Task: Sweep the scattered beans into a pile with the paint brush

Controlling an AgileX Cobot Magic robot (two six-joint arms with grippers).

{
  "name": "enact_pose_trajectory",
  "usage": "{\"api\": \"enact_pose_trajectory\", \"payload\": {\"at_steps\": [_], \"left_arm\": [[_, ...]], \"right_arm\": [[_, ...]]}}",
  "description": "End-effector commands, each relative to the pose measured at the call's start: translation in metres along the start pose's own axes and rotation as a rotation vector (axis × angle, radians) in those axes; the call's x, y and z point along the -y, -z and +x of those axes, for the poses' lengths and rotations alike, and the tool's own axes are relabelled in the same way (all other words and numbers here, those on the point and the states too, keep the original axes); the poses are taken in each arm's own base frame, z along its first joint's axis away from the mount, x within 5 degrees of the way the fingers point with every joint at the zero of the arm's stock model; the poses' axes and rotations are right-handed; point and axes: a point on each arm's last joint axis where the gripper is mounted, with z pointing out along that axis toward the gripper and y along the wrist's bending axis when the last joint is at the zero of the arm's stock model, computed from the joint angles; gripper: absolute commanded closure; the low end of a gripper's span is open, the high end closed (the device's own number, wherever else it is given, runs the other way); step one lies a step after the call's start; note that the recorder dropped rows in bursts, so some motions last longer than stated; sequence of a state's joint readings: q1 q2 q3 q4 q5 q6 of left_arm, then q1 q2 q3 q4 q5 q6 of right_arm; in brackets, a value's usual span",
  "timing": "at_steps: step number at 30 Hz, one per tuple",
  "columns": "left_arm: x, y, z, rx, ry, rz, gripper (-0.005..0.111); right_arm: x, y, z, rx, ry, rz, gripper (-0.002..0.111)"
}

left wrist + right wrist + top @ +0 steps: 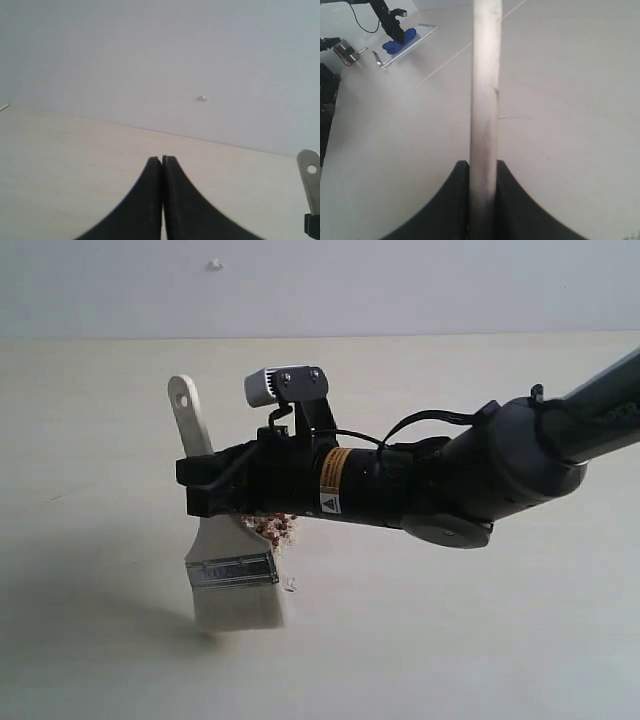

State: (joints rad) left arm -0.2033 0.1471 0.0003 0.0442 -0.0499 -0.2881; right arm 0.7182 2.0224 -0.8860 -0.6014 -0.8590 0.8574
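Observation:
The paint brush [232, 570] stands nearly upright on the pale table, cream bristles down and its holed handle end pointing up. My right gripper [203, 487] is shut on the wooden handle [484, 100], reaching in from the right of the exterior view. A small cluster of reddish-brown beans [274, 529] with off-white crumbs lies just behind the brush, partly hidden under the gripper. My left gripper [162, 159] is shut with nothing in it, well above the table; the brush's handle tip [311, 175] shows at the edge of its view.
The table [480, 640] is a plain pale wooden surface with a white wall behind it. A lone crumb [291, 584] lies beside the ferrule. In the right wrist view, a blue object on a clear plate [400, 42] and dark equipment sit far off.

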Motion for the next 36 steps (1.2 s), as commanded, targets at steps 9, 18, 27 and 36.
{"api": "enact_pose_trajectory", "payload": {"at_steps": [9,18,27,36], "left_arm": [[0.0,0.001,0.0,0.004,0.007,0.007,0.107],[0.0,0.001,0.0,0.004,0.007,0.007,0.107],[0.0,0.001,0.0,0.004,0.007,0.007,0.107],[0.0,0.001,0.0,0.004,0.007,0.007,0.107]], "right_arm": [[0.009,-0.005,-0.009,-0.028,0.023,0.094,0.108],[0.011,-0.005,-0.012,-0.006,0.067,0.115,0.108],[0.013,-0.005,-0.015,0.022,0.076,0.145,0.108],[-0.015,0.005,-0.028,-0.049,0.125,-0.011,0.108]]}}
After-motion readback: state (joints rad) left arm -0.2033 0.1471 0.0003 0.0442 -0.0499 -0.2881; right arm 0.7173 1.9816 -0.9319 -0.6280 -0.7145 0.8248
